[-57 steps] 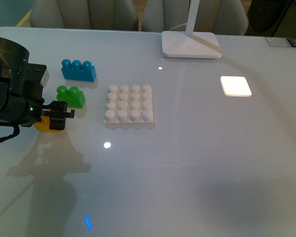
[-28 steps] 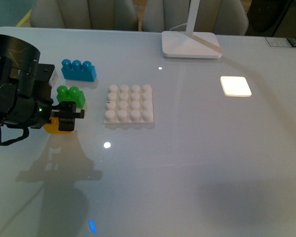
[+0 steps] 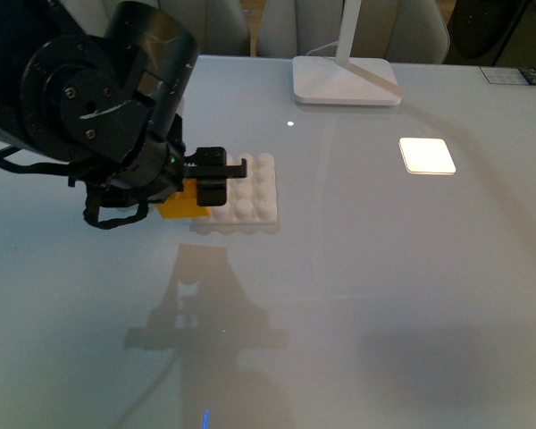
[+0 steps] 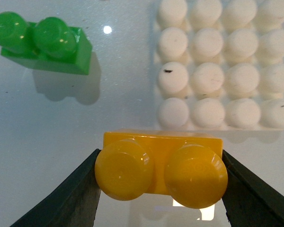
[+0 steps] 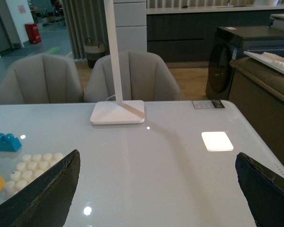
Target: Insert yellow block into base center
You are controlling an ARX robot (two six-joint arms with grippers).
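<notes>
Since a moment ago, the left arm has swung from the left side of the table over to the base, and it has brought the yellow block along. The left gripper is squeezing the yellow block tight between its two dark fingers, one on each short end.

The left wrist view shows the block's two round bumps facing up. The block sits level. It is just beside one edge of the base, next to the outer row of white bumps, and not over the middle. It looks lifted a little off the table, but that is hard to tell for sure from these views.

The green brick lies on the table near the base, apart from the yellow block. In the front view the big black arm hides it.

The right gripper has its fingers spread wide, with nothing between them. It hangs well away from the base. Its camera shows the blue brick far off at the table's side, close to the base.

The white lamp foot stands at the far edge of the table. A bright square patch glows on the table, well apart from the base.
</notes>
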